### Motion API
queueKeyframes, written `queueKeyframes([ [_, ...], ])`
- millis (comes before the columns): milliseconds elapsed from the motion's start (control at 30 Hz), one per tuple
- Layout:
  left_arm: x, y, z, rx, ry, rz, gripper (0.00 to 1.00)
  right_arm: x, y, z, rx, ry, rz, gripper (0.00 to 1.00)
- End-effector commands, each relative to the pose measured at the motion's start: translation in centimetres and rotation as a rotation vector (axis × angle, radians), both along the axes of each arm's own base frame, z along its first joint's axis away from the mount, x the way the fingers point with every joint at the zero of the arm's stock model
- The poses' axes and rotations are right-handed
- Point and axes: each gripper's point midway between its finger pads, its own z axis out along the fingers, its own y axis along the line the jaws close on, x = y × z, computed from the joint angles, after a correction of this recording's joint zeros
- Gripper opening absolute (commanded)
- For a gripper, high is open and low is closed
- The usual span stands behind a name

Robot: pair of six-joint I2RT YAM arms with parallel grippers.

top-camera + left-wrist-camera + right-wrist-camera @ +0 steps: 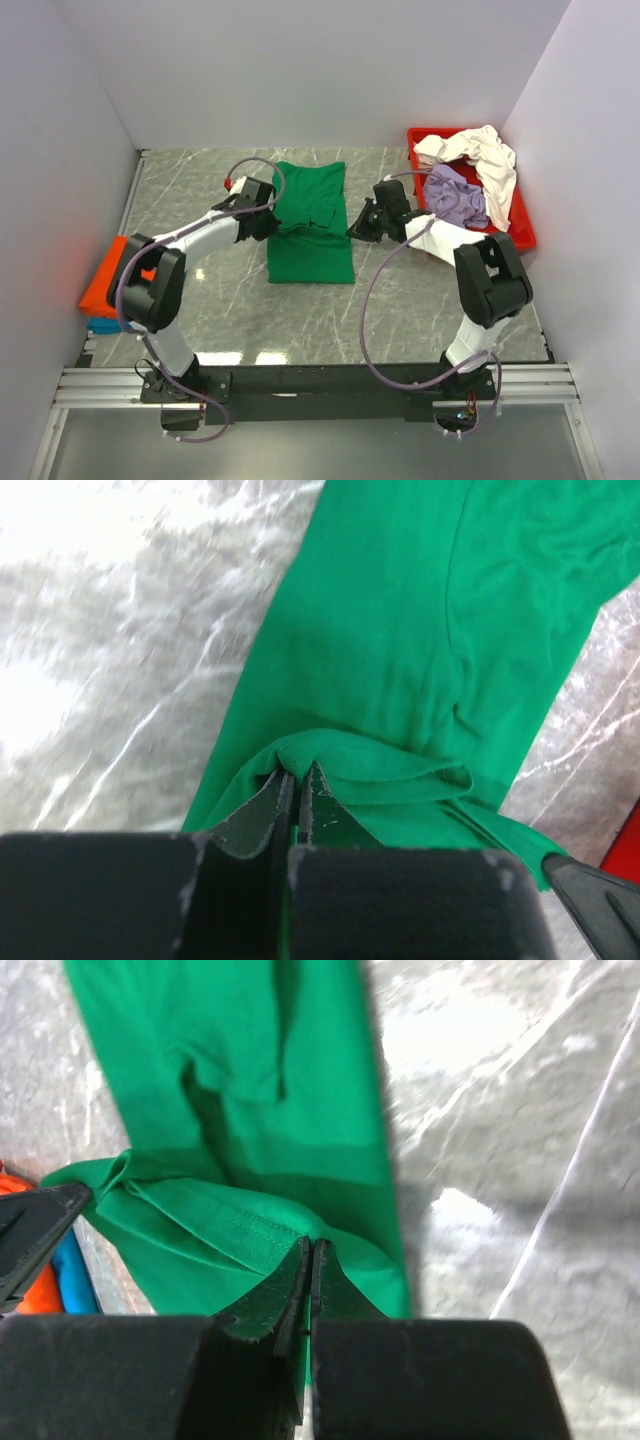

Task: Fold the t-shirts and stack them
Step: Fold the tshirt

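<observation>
Green t-shirt [310, 255], folded narrow and creased, is pinched by left tool [297, 776] and right tool [308, 1248].

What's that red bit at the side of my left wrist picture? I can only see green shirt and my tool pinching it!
Observer: That's a red tray on the right side of the table. The top view shows a cream-white t-shirt and a lavender t-shirt heaped in it.
Operator: Is the other tool helping me?
Observer: Yes. The right wrist view shows the right tool shut on a stitched edge of the green t-shirt.
Operator: Where are the other shirts?
Observer: In the top view, an orange t-shirt lies on a teal t-shirt at the left edge.
</observation>
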Motion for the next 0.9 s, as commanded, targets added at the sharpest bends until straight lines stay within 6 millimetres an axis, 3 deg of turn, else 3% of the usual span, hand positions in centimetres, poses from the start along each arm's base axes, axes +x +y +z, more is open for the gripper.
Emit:
queueKeyframes([
  [0, 2.7, -1.3, 2.3, -0.035, -0.063, -0.055, 0.00, 2.5, 0.5, 1.3, 0.053, -0.047, 0.023, 0.00],
  [167, 4.2, -1.6, 1.9, -0.029, -0.050, -0.063, 0.00, 3.9, 0.2, 1.5, 0.074, -0.047, 0.016, 0.00],
  [567, 5.6, -0.9, 2.1, -0.017, -0.040, -0.049, 0.00, 5.8, 0.1, 1.3, 0.084, -0.031, 0.017, 0.00],
  [800, 6.3, -0.4, 1.1, -0.032, -0.020, -0.061, 0.00, 7.0, -0.2, 0.6, 0.080, -0.016, 0.020, 0.00],
  [867, 6.6, 0.1, 1.2, -0.029, -0.018, -0.058, 0.03, 7.2, -0.4, 0.7, 0.071, -0.011, 0.030, 0.06],
])
